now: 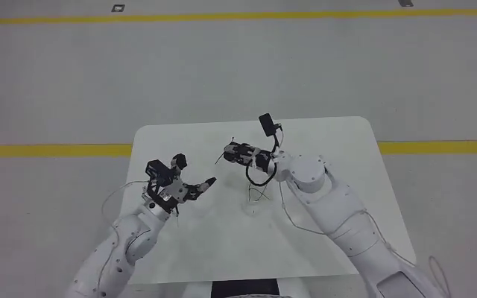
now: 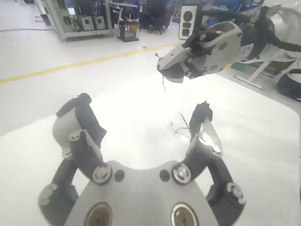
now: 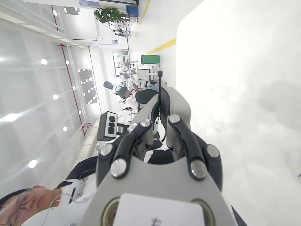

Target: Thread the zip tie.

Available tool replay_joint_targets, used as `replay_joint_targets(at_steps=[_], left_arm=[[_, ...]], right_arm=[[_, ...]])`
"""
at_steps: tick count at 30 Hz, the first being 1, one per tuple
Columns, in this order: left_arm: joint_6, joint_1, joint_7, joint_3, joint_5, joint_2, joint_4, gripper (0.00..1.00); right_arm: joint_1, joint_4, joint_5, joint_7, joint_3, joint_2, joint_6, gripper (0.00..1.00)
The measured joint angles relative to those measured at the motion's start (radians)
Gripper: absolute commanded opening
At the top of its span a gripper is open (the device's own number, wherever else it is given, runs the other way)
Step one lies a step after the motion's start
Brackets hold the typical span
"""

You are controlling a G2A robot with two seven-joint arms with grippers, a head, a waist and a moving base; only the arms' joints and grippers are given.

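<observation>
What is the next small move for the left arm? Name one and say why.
Probably ease the left gripper, which is open and empty, toward the zip tie that the right gripper pinches above the table. The tie's thin tail hangs free below those shut fingers, apart from the left gripper. It likely needs a second grasp before threading.

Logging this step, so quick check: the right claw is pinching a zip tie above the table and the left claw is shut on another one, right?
Not quite: the left claw is open and holds nothing, as the left wrist view shows. The right claw is indeed pinching a zip tie above the table.
</observation>
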Motion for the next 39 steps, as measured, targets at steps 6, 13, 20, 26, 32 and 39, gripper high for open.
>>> replay_joint_targets(at_steps=[6, 13, 20, 26, 32, 39], left_arm=[[0.000, -0.016, 0.079, 0.027, 0.010, 0.004, 0.030, 1.00], [0.009, -0.023, 0.060, 0.039, 0.032, 0.002, 0.034, 1.00], [0.042, -0.049, 0.051, 0.084, 0.014, -0.011, 0.041, 1.00], [0.041, -0.049, 0.051, 0.084, 0.014, -0.011, 0.041, 0.00], [0.041, -0.049, 0.051, 0.084, 0.014, -0.011, 0.041, 0.00], [0.045, -0.050, 0.042, 0.086, 0.008, -0.012, 0.042, 0.00]], right_arm=[[0.000, 0.002, 0.021, 0.013, -0.003, -0.002, -0.013, 0.00], [-0.010, -0.006, 0.002, -0.005, -0.018, -0.004, -0.017, 0.00], [-0.003, -0.002, -0.001, -0.036, -0.043, -0.013, -0.001, 0.00], [-0.005, 0.000, 0.005, -0.039, -0.042, -0.014, -0.003, 0.00], [-0.004, 0.000, 0.004, -0.039, -0.042, -0.014, -0.003, 0.00], [-0.011, -0.002, -0.002, -0.046, -0.044, -0.014, -0.008, 0.00]])
